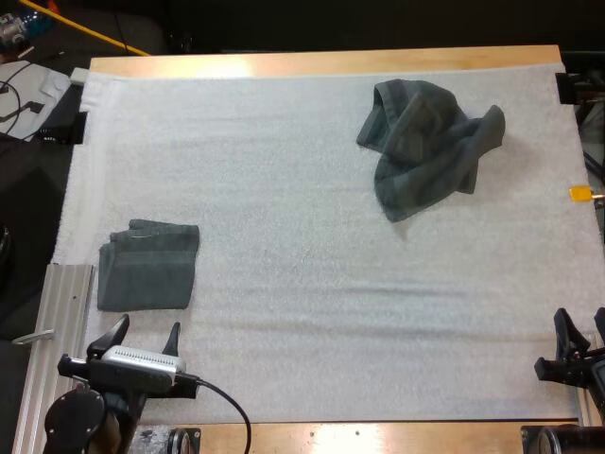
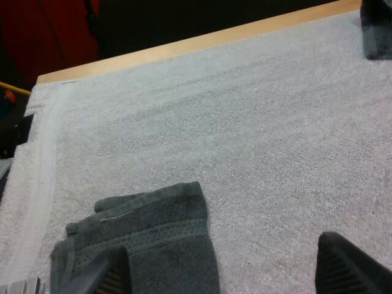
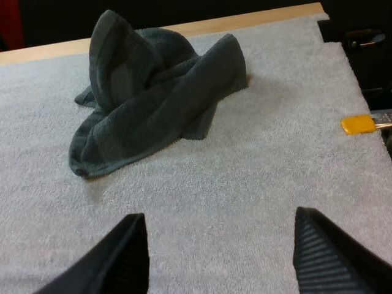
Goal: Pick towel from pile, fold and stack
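Note:
A crumpled dark grey-green towel [image 1: 425,144] lies at the far right of the white mat [image 1: 302,246], and the right wrist view has the same crumpled towel [image 3: 153,86] well ahead of my fingers. A folded towel [image 1: 148,265] rests flat near the mat's left edge; the folded towel [image 2: 147,245] lies just in front of my left fingers [image 2: 110,275]. My left gripper [image 1: 144,337] is open, just behind the folded towel, holding nothing. My right gripper [image 1: 581,326] is open at the near right edge, far from the crumpled towel.
A metal rail [image 1: 52,331] runs along the left side of the table. The wooden table edge [image 1: 321,62] borders the mat's far side. Bare mat stretches between the two towels.

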Tool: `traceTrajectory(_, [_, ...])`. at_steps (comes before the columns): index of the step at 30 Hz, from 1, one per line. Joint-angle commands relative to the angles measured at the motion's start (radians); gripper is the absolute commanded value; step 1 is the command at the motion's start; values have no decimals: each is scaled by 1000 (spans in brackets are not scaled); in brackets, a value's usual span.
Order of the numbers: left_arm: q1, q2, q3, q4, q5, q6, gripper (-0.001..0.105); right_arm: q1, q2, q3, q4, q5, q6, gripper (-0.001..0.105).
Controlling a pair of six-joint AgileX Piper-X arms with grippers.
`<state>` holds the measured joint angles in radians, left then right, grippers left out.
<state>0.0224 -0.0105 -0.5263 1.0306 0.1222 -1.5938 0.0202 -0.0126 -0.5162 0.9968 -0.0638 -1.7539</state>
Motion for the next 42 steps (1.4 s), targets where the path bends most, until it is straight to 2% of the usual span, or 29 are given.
traceTrajectory(1, [-3, -138, -2, -12, 4, -6, 60, -3, -39, -1, -1, -3, -1, 51])
traceTrajectory(21, [-5, -142, -2, -18, 19, -10, 61, -2, -44, 1, -1, -2, 11, 51])
traceTrajectory(26, [-4, -133, -11, -31, 88, -22, 61, -1, -42, -7, 5, -28, 25, 51])
traceTrajectory(33, [-7, -92, -45, -47, 248, -55, 61, -2, -13, -53, 23, -114, 34, 51])
traceTrajectory(36, [-17, -59, -65, -49, 276, -64, 61, -3, 26, -89, 27, -163, 32, 51])
traceTrajectory(38, [-23, -81, -57, -60, 263, -61, 61, -3, -9, -80, 22, -147, 35, 52])
traceTrajectory(42, [-81, -5, -93, -84, 295, -67, 61, 1, 63, -144, 28, -251, 37, 52])
